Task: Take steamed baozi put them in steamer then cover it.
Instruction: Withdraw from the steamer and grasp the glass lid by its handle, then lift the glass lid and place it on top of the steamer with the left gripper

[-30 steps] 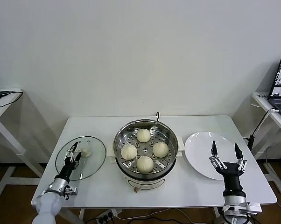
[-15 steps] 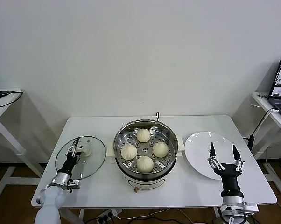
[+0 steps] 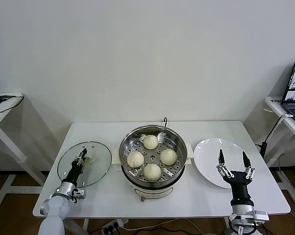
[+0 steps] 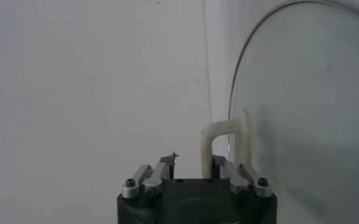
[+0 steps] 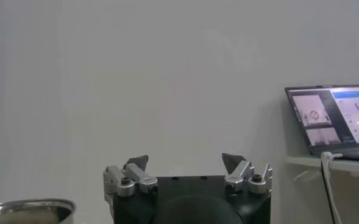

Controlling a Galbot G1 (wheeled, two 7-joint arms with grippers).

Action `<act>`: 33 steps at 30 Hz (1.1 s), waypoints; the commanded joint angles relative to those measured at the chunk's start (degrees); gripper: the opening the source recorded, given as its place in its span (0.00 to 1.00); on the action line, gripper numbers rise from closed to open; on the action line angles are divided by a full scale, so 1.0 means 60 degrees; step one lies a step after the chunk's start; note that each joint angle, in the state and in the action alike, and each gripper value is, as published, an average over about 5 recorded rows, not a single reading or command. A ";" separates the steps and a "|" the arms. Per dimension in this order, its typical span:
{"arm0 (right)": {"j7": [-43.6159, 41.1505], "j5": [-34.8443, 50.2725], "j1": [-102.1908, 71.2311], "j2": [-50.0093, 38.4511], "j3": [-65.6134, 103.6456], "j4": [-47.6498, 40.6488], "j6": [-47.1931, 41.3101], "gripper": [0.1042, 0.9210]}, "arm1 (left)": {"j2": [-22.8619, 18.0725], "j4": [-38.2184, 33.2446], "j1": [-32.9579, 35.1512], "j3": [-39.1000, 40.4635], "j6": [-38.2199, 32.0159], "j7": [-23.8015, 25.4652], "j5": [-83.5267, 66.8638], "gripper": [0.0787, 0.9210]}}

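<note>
Left end effector (image 3: 82, 159) partly behind cover (image 3: 95, 164)

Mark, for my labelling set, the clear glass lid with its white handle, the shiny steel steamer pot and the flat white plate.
clear glass lid (image 3: 96, 156), head view, on the glass pane.
shiny steel steamer pot (image 3: 153, 129), head view, on the far rim.
flat white plate (image 3: 211, 152), head view, on its bare middle.

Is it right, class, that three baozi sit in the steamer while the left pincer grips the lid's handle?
Not quite: the head view shows four steamed baozi in the steamer, not three. The left pincer does grip the handle of the cover.
</note>
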 commanded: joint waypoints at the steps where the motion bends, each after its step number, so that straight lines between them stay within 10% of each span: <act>1: 0.0005 0.0010 0.0067 0.0001 -0.0007 -0.0043 0.0012 0.88 | 0.0049 -0.0936 0.0166 -0.0090 0.0039 0.0044 -0.0246 0.16; 20: -0.0021 0.0154 0.0293 -0.0104 0.0018 -0.0102 0.0092 0.88 | 0.2065 -0.9010 0.3504 0.0712 0.4660 0.4717 -0.4141 0.13; 33: -0.0059 0.0162 0.0384 -0.0072 0.0135 -0.0336 0.0212 0.88 | 0.2152 -1.0059 0.2415 0.4942 0.7034 0.5866 -0.3225 0.13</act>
